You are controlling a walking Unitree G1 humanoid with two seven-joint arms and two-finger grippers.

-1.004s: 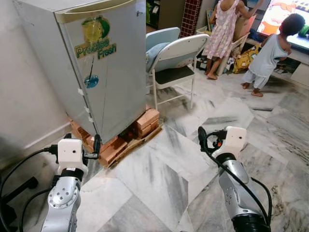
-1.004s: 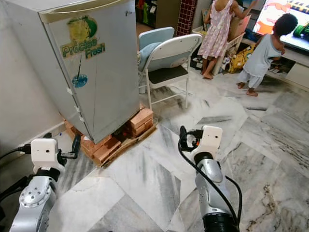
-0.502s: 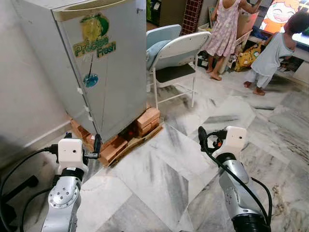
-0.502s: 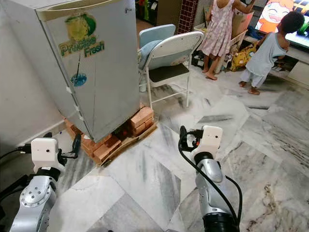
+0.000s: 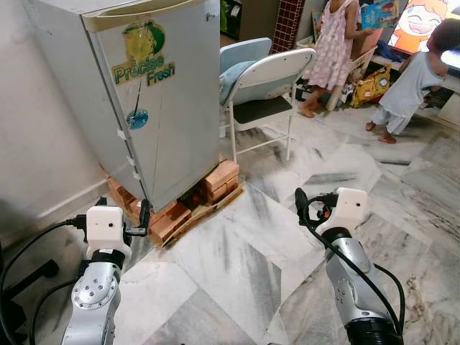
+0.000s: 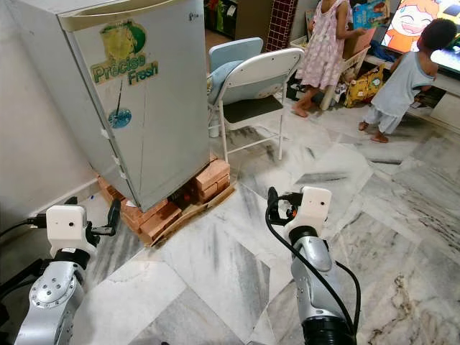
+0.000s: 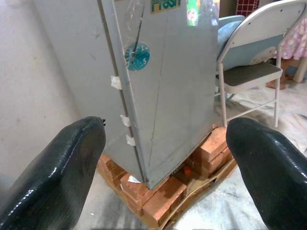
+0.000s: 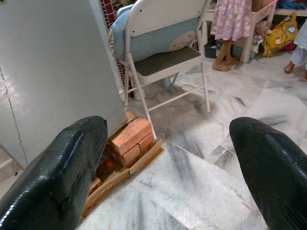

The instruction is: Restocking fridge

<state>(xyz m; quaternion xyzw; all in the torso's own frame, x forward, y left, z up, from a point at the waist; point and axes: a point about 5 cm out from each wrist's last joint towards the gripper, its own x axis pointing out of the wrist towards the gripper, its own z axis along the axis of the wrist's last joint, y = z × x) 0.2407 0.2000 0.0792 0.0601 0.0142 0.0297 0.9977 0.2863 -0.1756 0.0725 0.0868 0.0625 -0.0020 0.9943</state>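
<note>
A grey fridge (image 5: pixel 165 108) with a "Precise Fresh" sticker stands ahead on the left, its door closed. It rests on red bricks (image 5: pixel 220 177) and a sheet of cardboard. My left gripper (image 5: pixel 144 215) hovers low in front of the fridge's near corner, and its fingers (image 7: pixel 62 167) are spread wide with nothing between them. Off to the right of the fridge, my right gripper (image 5: pixel 300 203) is held over the marble floor. It is open too, and its fingers (image 8: pixel 62 167) frame the bricks and a folding chair (image 8: pixel 163 43).
A white folding chair (image 5: pixel 262 79) with a blue cushion stands just right of the fridge. Two children (image 5: pixel 336 43) (image 5: pixel 411 80) stand at the back right by a bright screen (image 5: pixel 424 21). A wall (image 5: pixel 36 158) runs along the left. Black cables (image 5: pixel 21 251) lie at lower left.
Both grippers stay where they were. The child in the dress now holds up a book, and the other child has shifted slightly. The view has moved a little.
</note>
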